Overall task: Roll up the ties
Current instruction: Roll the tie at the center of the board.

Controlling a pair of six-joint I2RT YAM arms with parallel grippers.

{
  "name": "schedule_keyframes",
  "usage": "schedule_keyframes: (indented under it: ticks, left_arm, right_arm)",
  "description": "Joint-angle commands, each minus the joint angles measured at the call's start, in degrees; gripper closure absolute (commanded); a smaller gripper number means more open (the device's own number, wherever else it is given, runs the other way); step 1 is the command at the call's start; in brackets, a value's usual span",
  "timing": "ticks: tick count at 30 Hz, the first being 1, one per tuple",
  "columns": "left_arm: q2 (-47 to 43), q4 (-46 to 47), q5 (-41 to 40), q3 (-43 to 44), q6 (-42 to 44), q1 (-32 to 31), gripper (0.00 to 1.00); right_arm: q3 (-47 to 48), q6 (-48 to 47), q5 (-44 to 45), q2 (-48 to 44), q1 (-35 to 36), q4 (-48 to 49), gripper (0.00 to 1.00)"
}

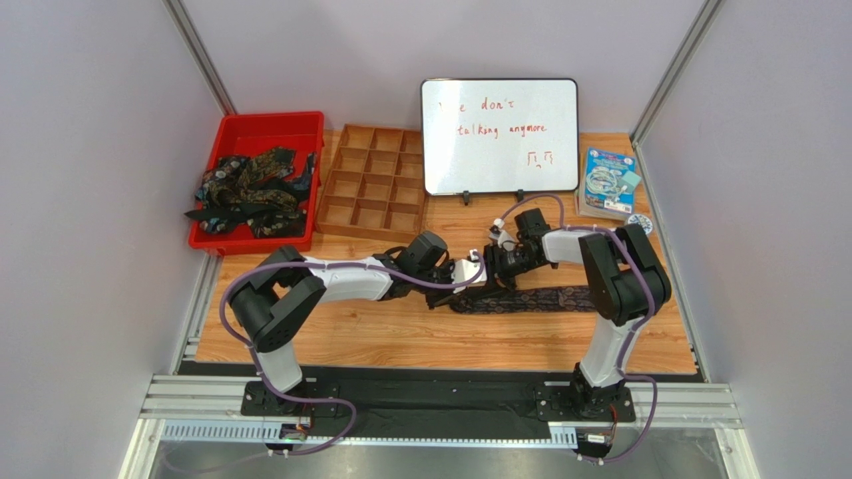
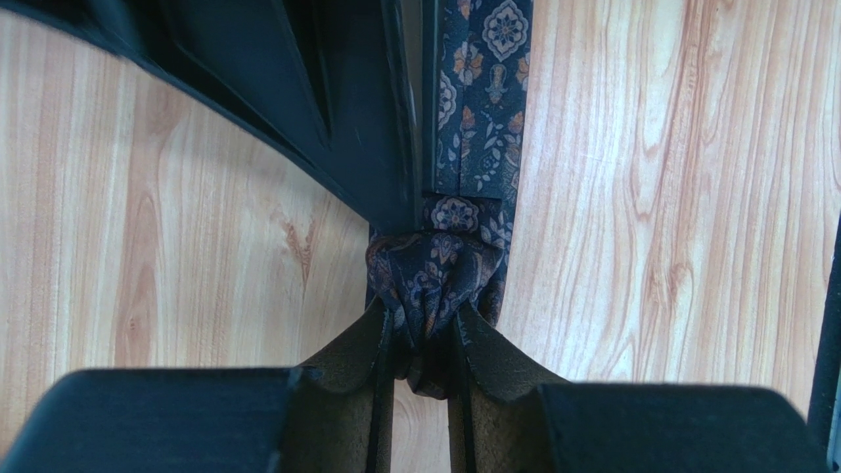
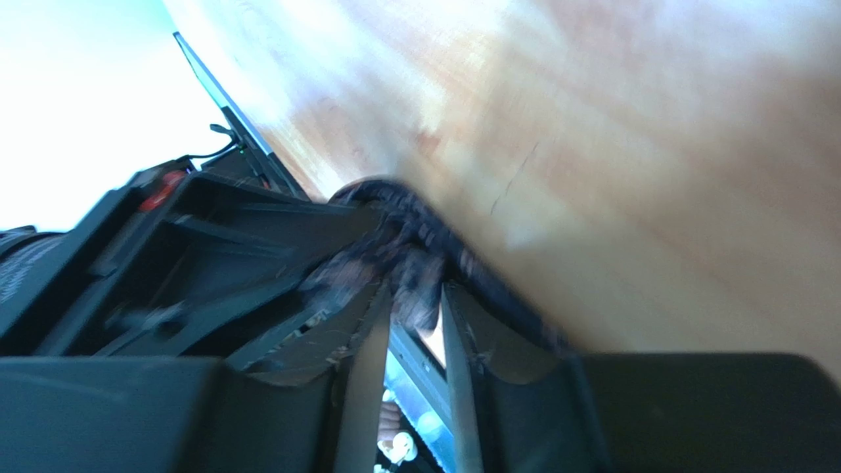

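1. The table [image 1: 330, 339] carries everything. One tie [image 1: 545, 298] lies flat on it, running parallel to the near edge from about the middle toward the right edge.
2. A red bin [image 1: 262, 125] stands at the far left corner of the table, and the remaining ties [image 1: 250, 190] are heaped in it in a loose tangle. From this, the task is judged to be at an early stage.
3. A wooden compartment tray [image 1: 372, 185] is set just beside the bin along the far edge. No rolled tie can be seen in it.
4. The left pincer [image 2: 420, 360] is closed on the bunched end of the flat tie [image 2: 434, 271]. The fabric is pinched between both fingers [image 2: 380, 340], and the rest of the band stretches straight away across the wood.
5. The right pincer [image 3: 415, 305] is at the same end of the tie, with dark fabric at its tips. That view is blurred, so whether anything is gripped there cannot be told.
6. The step in hand is judged to be the start of the roll at the tie's left end.
7. The next move calls for the bunched end to be kept tight while it is turned over along the band toward the right edge. A slack grip could let the roll spring open.
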Motion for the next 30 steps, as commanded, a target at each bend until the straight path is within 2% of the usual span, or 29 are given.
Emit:
schedule_keyframes:
  ticks: [1, 6, 10, 13, 20, 24, 27, 28, 30]
  left_arm:
    - [0.45, -9.26, -4.96, 2.41, 1.29, -1.24, 0.85]
    - [2.21, -11.82, -7.70, 4.61, 0.86, -2.21, 0.85]
    - [3.35, -12.34, -8.75, 5.93, 0.85, -2.74, 0.83]
    - [3.71, -12.43, -8.84, 6.37, 0.85, -3.00, 0.82]
    - [3.80, -12.43, -8.58, 6.37, 0.86, -3.26, 0.80]
    - [3.80, -12.52, -8.49, 6.55, 0.86, -3.18, 0.79]
    - [4.06, -12.78, -8.14, 6.64, 0.77, -3.27, 0.78]
    - [3.97, -12.78, -8.14, 6.64, 0.68, -3.27, 0.78]
    - [3.89, -12.96, -8.23, 6.55, 0.33, -3.27, 0.77]
  right_arm:
    - [1.75, -4.10, 1.43, -7.34, -2.49, -9.01, 0.64]
    - [1.40, -5.43, -0.95, -10.78, -3.55, -12.90, 0.61]
    - [-0.44, -0.17, -2.10, -11.13, -1.89, -8.61, 0.61]
    - [-1.85, 3.70, -1.66, -9.55, -0.57, -3.43, 0.57]
    - [-1.15, 6.53, -0.08, -3.93, 0.93, 3.00, 0.56]
    - [-0.80, 6.89, 0.36, -2.08, 2.16, 4.50, 0.67]
    - [-0.27, 6.54, 0.01, -0.76, 2.60, 4.33, 0.80]
    - [-0.18, 6.10, 0.27, -0.50, 2.51, 3.63, 0.90]
    - [0.34, 3.82, 0.89, -0.15, 2.16, 1.87, 0.99]
